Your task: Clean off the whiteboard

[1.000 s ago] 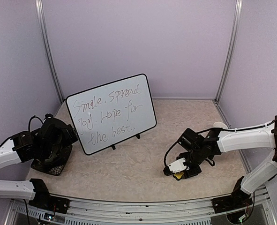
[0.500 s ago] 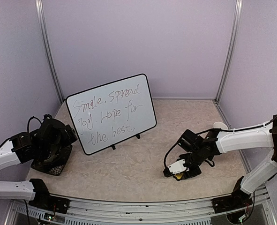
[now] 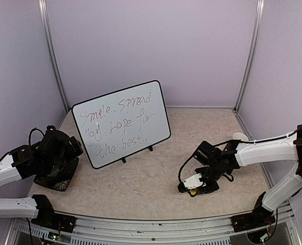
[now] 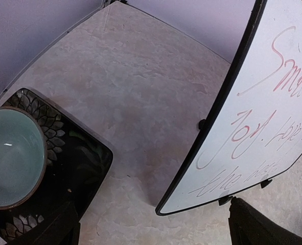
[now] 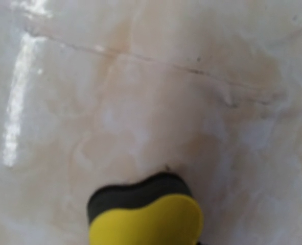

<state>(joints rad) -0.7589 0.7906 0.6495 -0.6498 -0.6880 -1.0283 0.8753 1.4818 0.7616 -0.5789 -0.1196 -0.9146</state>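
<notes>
Right gripper point(image 3: 192, 188) sits slightly lower and nearer than a second ago, down over the yellow sponge point(image 5: 145, 217) on the table point(image 3: 151, 178). Can't tell if its jaws have clamped the sponge. Left gripper point(image 4: 153, 217) jaws are wide apart, above a black patterned plate point(image 4: 82, 168) holding a green bowl point(image 4: 10, 153). Whiteboard point(image 3: 121, 124) stands tilted back at rear left, handwriting on it, just beside the plate.
</notes>
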